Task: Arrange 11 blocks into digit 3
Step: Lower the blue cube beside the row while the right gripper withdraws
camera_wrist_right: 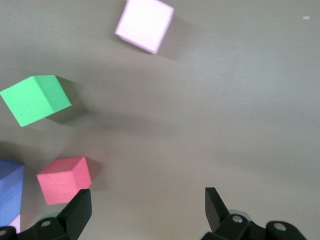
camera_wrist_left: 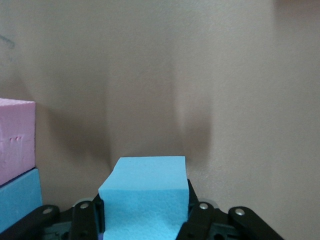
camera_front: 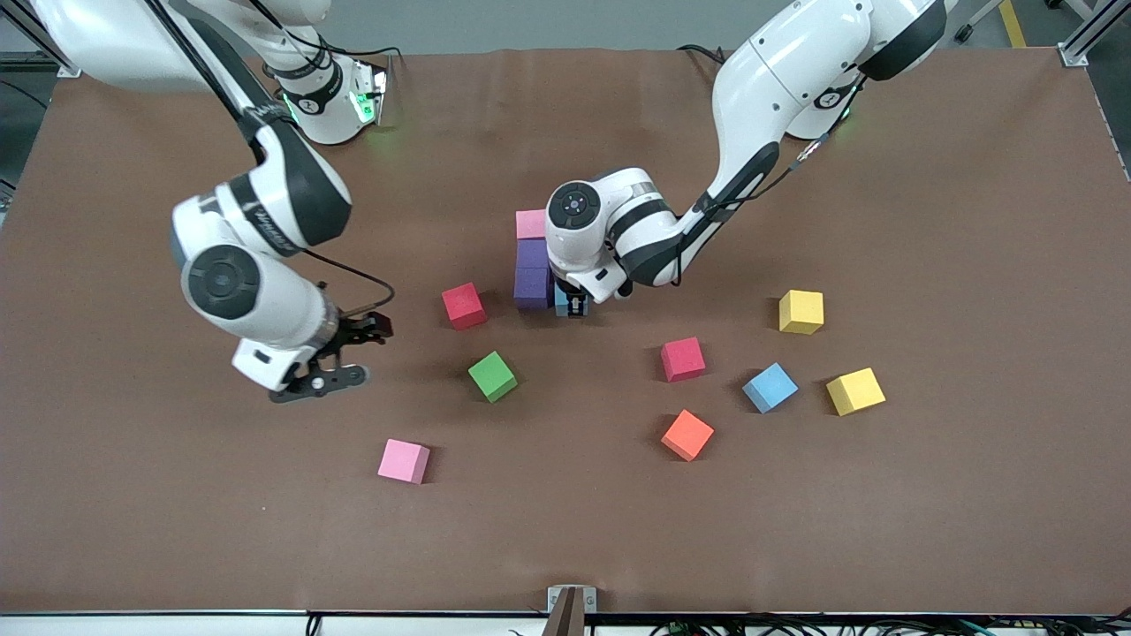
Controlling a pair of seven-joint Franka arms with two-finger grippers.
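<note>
Left end effector clenches a light blue block, low beside the started figure: pink and purple cubes. Right end effector moves released over desk. Judged early: eight blocks loose, green among them.

A light blue block is gripped by the left gripper beside two purple blocks. The right gripper is held open above bare table.
</note>
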